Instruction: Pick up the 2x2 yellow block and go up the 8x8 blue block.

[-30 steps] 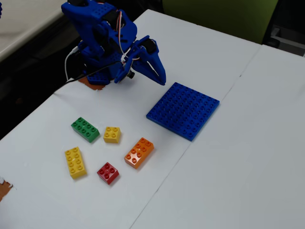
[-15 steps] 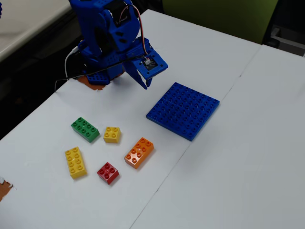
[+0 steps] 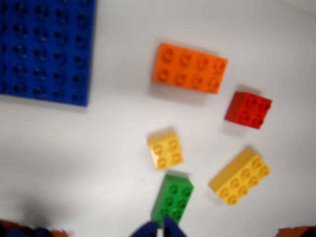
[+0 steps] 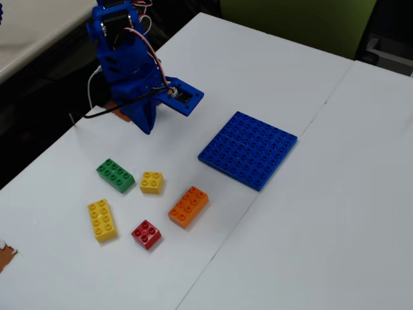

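The 2x2 yellow block (image 4: 151, 182) lies on the white table (image 4: 322, 213), just right of the green brick (image 4: 115, 175) in the fixed view, with the orange brick (image 4: 188, 206) near. The 8x8 blue block (image 4: 248, 149) lies farther right. The gripper (image 4: 148, 126) hangs above the table beyond the bricks, clenched, holding nothing.

The 2x2 yellow block (image 4: 151, 182) at lower left of the fixed view looks like smooth moulded plastic with a slight sheen on its studs. The 8x8 blue block (image 4: 248, 149) at centre right is the same glossy studded plastic. The table (image 4: 335, 213) has a smooth, matt white top. The arm (image 4: 126, 58) at upper left is blue plastic of duller finish, with thin sheathed wires.
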